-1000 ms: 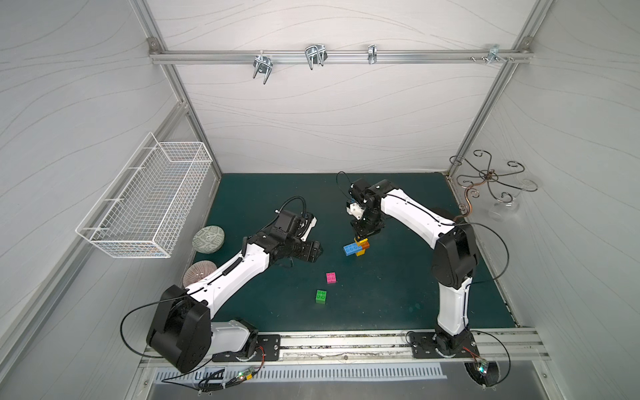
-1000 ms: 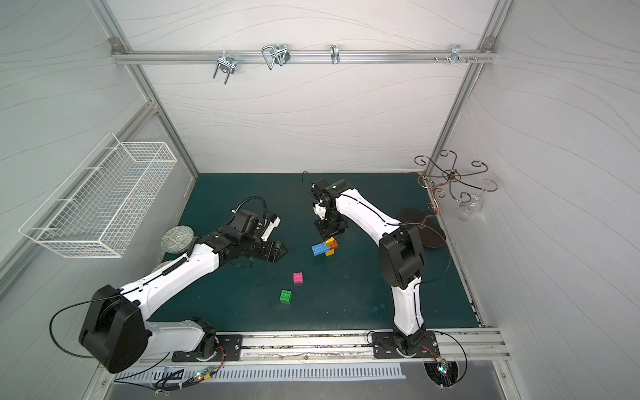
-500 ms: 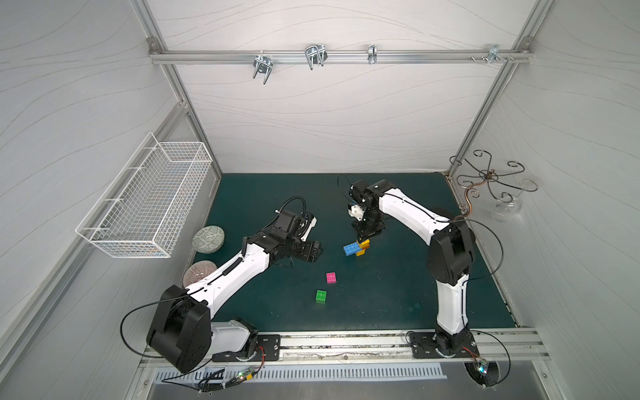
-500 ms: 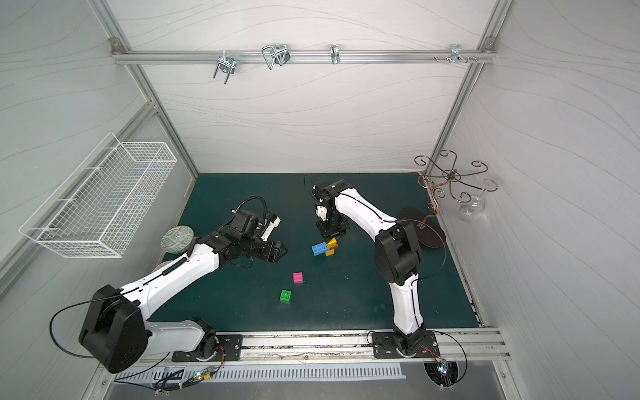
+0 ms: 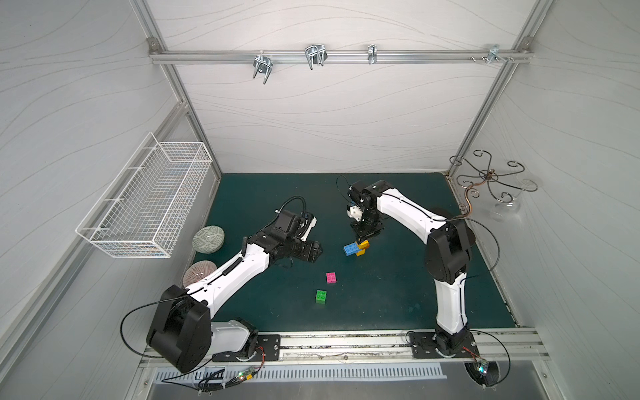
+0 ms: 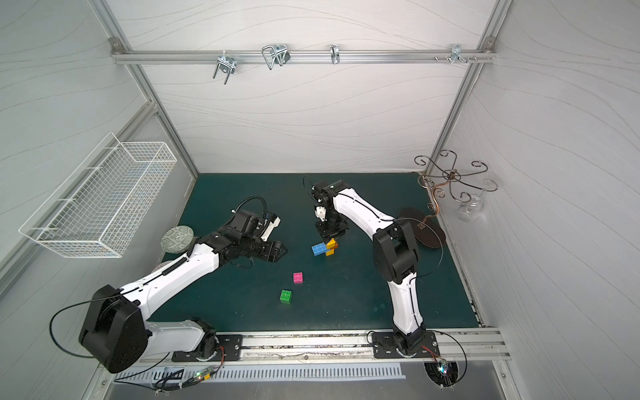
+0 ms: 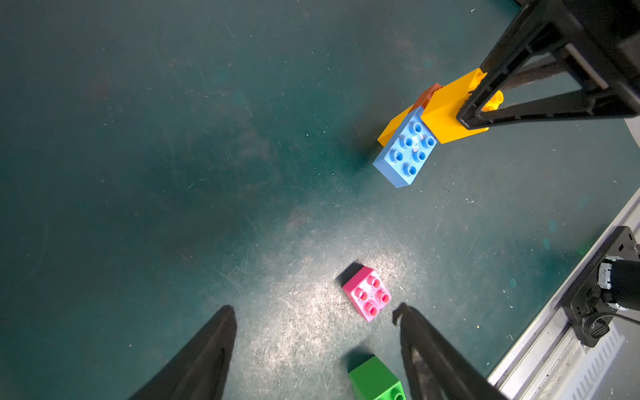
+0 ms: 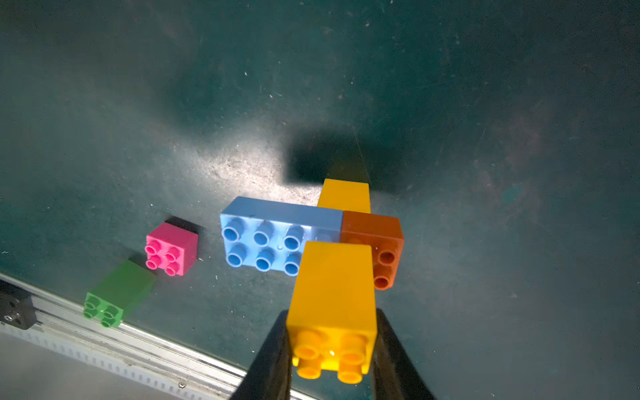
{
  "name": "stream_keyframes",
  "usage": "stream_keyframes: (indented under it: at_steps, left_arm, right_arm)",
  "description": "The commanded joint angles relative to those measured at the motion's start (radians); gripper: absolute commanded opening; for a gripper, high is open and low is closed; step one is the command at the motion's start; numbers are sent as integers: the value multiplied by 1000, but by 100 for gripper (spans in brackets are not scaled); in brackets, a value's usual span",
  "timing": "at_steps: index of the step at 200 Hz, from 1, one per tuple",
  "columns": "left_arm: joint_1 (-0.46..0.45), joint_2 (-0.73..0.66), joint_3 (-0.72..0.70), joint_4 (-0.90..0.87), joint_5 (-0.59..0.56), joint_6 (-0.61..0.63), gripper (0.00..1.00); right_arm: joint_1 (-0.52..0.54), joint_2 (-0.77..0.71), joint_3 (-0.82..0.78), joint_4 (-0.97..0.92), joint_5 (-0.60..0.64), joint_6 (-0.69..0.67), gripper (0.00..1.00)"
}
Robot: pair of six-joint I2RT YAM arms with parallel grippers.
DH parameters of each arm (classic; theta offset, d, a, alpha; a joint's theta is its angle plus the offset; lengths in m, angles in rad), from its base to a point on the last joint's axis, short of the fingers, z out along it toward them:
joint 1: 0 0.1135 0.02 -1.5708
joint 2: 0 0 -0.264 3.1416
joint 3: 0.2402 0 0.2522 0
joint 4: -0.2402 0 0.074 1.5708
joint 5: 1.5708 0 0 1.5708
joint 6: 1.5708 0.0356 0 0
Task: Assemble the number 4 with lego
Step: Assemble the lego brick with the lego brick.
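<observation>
Pressing the top yellow brick home, seemingly, the right end effector pinches it; the spread left end effector next needs the pink brick, seven o'clock from there.

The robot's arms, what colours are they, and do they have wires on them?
The left arm and the right arm have smooth white shells, chunky black joints and black bases. Thin black cables loop beside them. The left gripper and the right gripper are black, with long pointed fingers; the right one's side is an open triangle frame.
</observation>
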Motion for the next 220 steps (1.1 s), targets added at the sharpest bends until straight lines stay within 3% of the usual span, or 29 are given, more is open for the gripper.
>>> stream_keyframes:
  at_steps: [1,149,220]
  left_arm:
    - [4,-4,26,12,5,9,76]
    - [4,-13,26,7,3,12,76]
    - [4,-13,29,4,4,14,76]
  right_arm:
    - [-3,27,14,-34,-7,8,11]
    - [-16,152,122,-106,8,28,12]
    - [10,151,23,-66,20,22,10]
